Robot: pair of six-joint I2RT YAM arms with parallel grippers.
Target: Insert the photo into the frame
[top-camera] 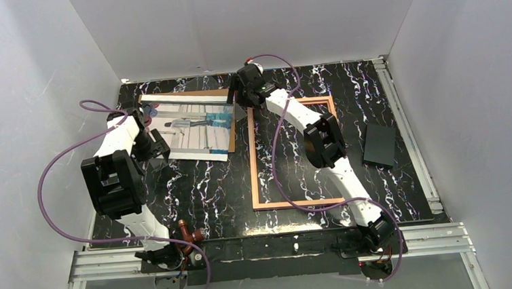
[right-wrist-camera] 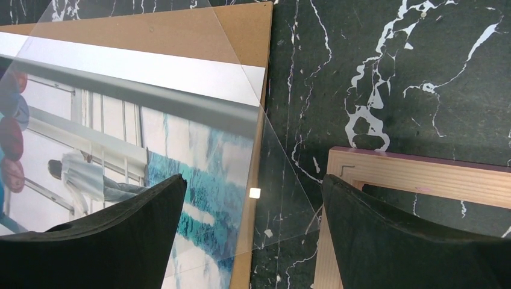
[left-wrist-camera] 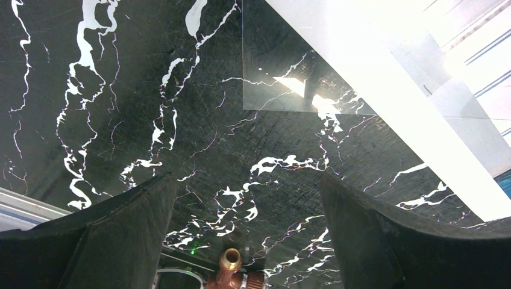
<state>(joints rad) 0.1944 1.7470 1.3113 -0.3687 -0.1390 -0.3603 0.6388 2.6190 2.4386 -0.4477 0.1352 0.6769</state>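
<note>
The photo, a teal-toned print with a figure and red balloons, lies face up toward ten o'clock in the overhead view. The copper-orange frame lies flat at its three o'clock.

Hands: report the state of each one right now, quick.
Left hand: open, holding nothing.
Right hand: open, holding nothing.
</note>
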